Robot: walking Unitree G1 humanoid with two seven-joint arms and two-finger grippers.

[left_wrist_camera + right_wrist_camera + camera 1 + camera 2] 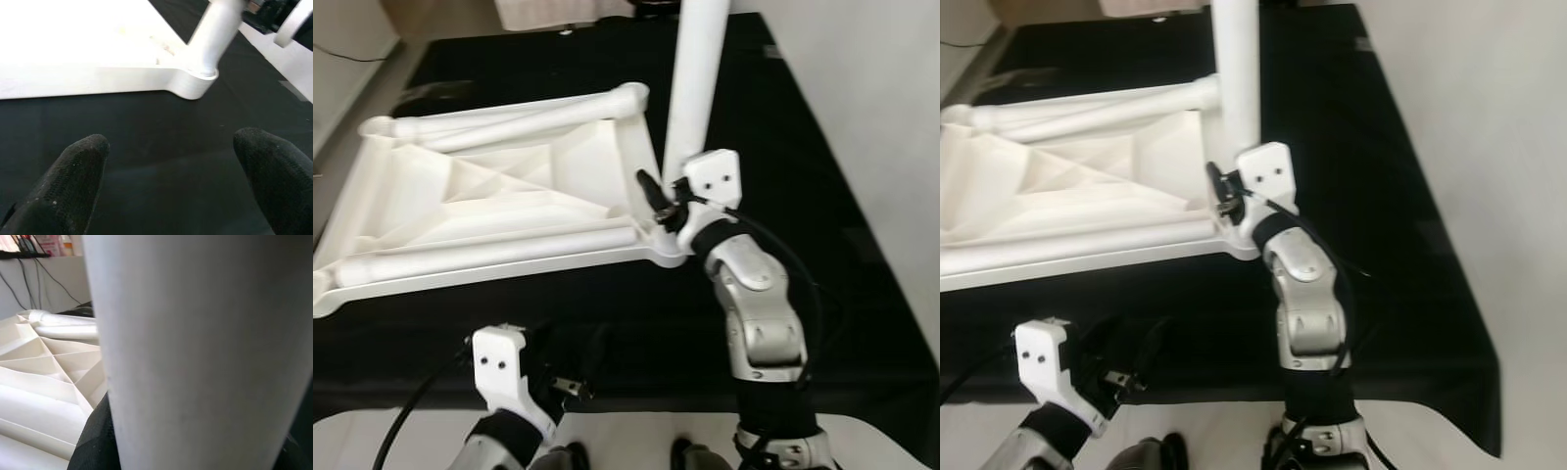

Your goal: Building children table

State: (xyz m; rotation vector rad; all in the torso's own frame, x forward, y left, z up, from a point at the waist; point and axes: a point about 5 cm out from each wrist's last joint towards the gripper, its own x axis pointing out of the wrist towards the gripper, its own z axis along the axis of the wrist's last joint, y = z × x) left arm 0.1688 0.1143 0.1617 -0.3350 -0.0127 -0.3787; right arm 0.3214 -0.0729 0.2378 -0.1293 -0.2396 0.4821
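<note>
the jaws of the right gripper (pixel 658 201) are clenched on the upright white plastic table leg (pixel 695 83), low on it, just above the socket; the jaws of the left gripper (pixel 570 389) stand released with nothing between them, and its black fingertips (pixel 73 181) hover above the black cloth (pixel 822 196).

the white ribbed plastic table top (pixel 489 191) lies upside down on the cloth, reaching to its left edge, and the upright leg stands in the corner of the top nearest to the right arm. three more white legs (pixel 480 253) lie flat on the ribbed underside.

i judge the leg to be stiff, light and smooth, so it can slip or turn in the fingers. you should keep the hold low, near the socket, and push straight down. the top looks light also, and it may slide on the cloth.

the left wrist view shows you the foot of the leg seated in the round corner socket (pixel 193 85). the right wrist view gives the leg very close, with the ribs beside it.
</note>
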